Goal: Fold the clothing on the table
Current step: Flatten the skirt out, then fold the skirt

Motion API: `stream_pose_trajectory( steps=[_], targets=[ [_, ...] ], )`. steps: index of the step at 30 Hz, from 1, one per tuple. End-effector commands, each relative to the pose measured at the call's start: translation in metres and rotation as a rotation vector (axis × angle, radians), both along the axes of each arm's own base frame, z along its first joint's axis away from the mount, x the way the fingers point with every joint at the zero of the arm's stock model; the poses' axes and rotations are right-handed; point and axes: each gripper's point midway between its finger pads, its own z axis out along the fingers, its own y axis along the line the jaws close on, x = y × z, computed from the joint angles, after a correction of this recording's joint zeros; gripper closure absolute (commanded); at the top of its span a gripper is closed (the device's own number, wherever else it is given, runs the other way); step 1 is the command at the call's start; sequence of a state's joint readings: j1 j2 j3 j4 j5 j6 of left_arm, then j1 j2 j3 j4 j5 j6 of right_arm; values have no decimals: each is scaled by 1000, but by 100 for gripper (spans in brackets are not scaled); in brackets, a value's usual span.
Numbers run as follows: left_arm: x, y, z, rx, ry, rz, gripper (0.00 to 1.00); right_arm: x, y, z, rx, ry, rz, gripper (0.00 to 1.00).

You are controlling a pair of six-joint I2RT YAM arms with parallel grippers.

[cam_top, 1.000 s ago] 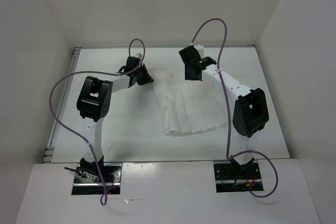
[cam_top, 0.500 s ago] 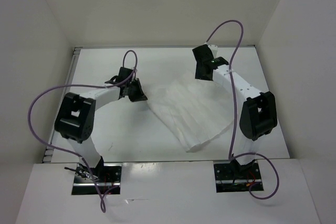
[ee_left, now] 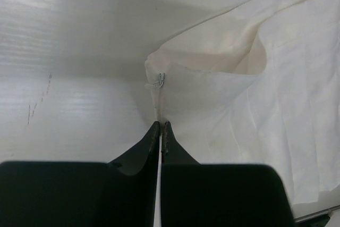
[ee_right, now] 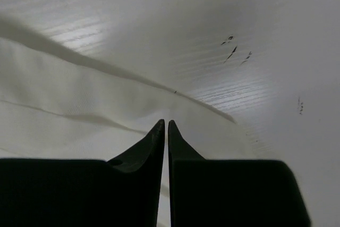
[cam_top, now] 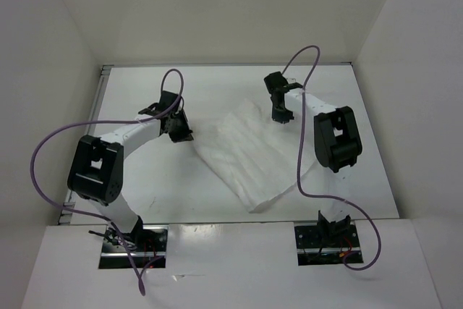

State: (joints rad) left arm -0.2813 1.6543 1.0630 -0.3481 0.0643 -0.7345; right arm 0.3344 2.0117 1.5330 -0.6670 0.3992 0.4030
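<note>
Standing by the table (cam_top: 181,197), I found the clothing (cam_top: 253,161) lying askew near its middle, mostly flat, with one corner pointing toward the arm bases. The left gripper (cam_top: 182,134) was clenched on the clothing's left corner. From its wrist camera, only a thin strip of hem ran into the jaws, just below a small tag (ee_left: 159,80). The right gripper (cam_top: 281,116) sat at the far edge with its jaws drawn almost together and its tips down on the fabric. Whether any fabric lay between them could not be told. Three risks were noted. First, the left hold looked shallow, so a firm pull could strip the hem out and drop that corner. Second, if the right jaws had caught nothing, or only a top pleat, a lift would carry one side alone, and the fold would skew or bunch. Third, the right arm's cable (cam_top: 299,157) hung across the clothing's right side in the overhead view. Contact could not be confirmed, but a sweep of that arm might drag the loose edge out of line.
</note>
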Motion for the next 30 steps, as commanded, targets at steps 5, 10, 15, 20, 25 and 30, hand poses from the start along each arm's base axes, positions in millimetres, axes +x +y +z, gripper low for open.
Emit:
stream_pose_trajectory(
  steps=[5, 10, 15, 20, 25, 30],
  targets=[
    [53, 2, 22, 8, -83, 4, 100, -30, 17, -23, 121, 128, 5, 92],
    [76, 5, 26, 4, -104, 23, 100, -100, 30, -40, 256, 283, 11, 92],
    [98, 12, 38, 16, -147, 35, 100, -179, 55, -31, 412, 447, 124, 92],
    [110, 28, 34, 34, -148, 67, 100, -199, 79, 26, 571, 430, 233, 92],
    [113, 30, 31, 28, -138, 58, 100, -118, 63, 86, 403, 105, 203, 69],
    [116, 34, 30, 33, -140, 60, 100, -39, 70, 70, 272, 9, 275, 57]
  ],
)
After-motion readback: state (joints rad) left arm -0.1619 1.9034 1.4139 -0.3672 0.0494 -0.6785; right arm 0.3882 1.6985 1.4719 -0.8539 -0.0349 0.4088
